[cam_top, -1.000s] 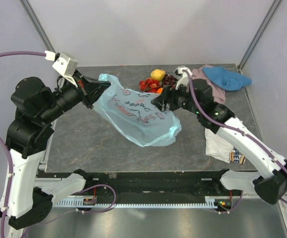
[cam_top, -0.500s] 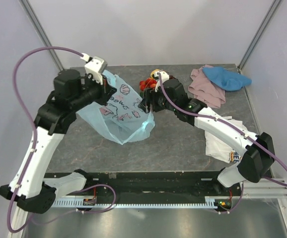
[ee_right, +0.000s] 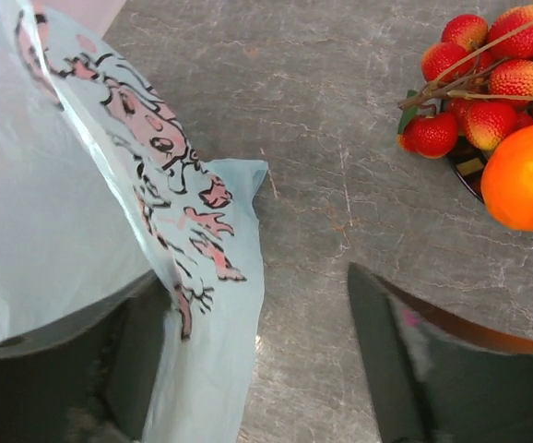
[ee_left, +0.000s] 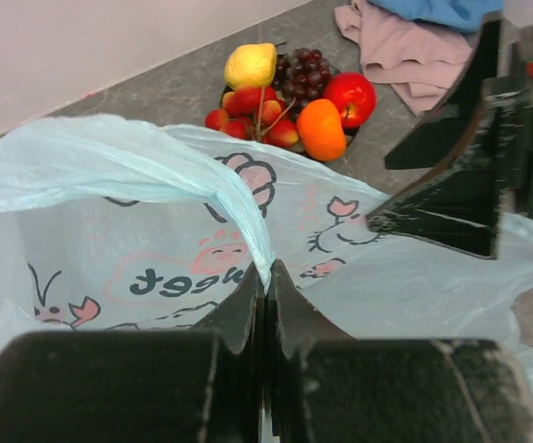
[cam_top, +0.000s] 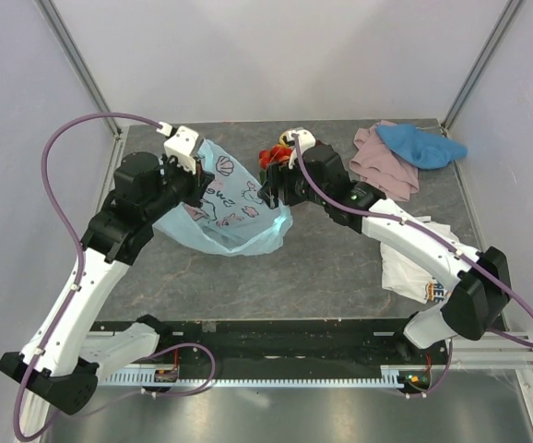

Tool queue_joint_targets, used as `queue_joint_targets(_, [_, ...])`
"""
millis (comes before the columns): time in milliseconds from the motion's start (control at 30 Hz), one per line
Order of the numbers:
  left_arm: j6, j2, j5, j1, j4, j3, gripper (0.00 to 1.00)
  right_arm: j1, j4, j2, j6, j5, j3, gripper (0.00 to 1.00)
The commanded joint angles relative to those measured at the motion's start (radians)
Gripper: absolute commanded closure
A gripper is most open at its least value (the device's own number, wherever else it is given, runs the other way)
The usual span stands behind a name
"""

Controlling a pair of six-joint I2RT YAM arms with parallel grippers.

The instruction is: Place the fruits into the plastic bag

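The light-blue plastic bag (cam_top: 234, 210) with pink-and-black cartoon prints hangs over the table at left centre. My left gripper (ee_left: 266, 269) is shut on a bunched edge of the plastic bag (ee_left: 147, 212). In the top view the left gripper (cam_top: 198, 175) is at the bag's upper left. My right gripper (ee_right: 257, 360) is open at the bag's right edge, and the bag film (ee_right: 82, 185) drapes over its left finger (ee_right: 133, 355). The right gripper (cam_top: 271, 190) sits just below the fruits (cam_top: 277, 153). The fruits are a lemon (ee_left: 251, 65), grapes (ee_left: 299, 72), an apple (ee_left: 350, 97), an orange (ee_left: 323, 129) and small red fruits (ee_right: 488, 120), all outside the bag.
The fruits rest on a dark plate (ee_right: 467, 168) near the far edge. A pink cloth (cam_top: 383, 164) and a blue cloth (cam_top: 425, 146) lie at the back right. A white printed cloth (cam_top: 412, 269) lies under the right arm. Walls close the back and sides.
The left arm has lowered the bag since a second ago. Over the last half second the bag has sunk closer to the table, while the right gripper has stayed at its right edge.
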Motion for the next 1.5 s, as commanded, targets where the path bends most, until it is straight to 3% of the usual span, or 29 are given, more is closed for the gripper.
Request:
queue_joint_targets(0, [0.039, -0.023, -0.047, 0.025, 0.109, -0.070, 0.98, -0.002, 0.015, -0.108, -0.039, -0.071, 0.046, 0.13])
queue_joint_targets(200, [0.016, 0.008, -0.012, 0.062, 0.117, -0.103, 0.99, -0.002, 0.032, -0.243, -0.039, -0.012, 0.017, 0.09])
queue_joint_targets(333, [0.015, 0.006, -0.009, 0.084, 0.124, -0.115, 0.98, -0.075, 0.025, -0.227, -0.004, 0.021, 0.023, 0.03])
queue_joint_targets(667, [0.015, -0.006, 0.002, 0.099, 0.140, -0.129, 0.98, -0.243, 0.008, -0.019, 0.088, 0.021, 0.058, 0.05])
queue_joint_targets(1067, [0.010, -0.017, 0.014, 0.108, 0.146, -0.132, 0.98, -0.263, 0.024, 0.272, 0.145, 0.170, 0.152, 0.15])
queue_joint_targets(1467, [0.007, -0.024, 0.030, 0.113, 0.152, -0.135, 0.98, -0.263, 0.061, 0.408, 0.232, 0.205, 0.201, 0.20])
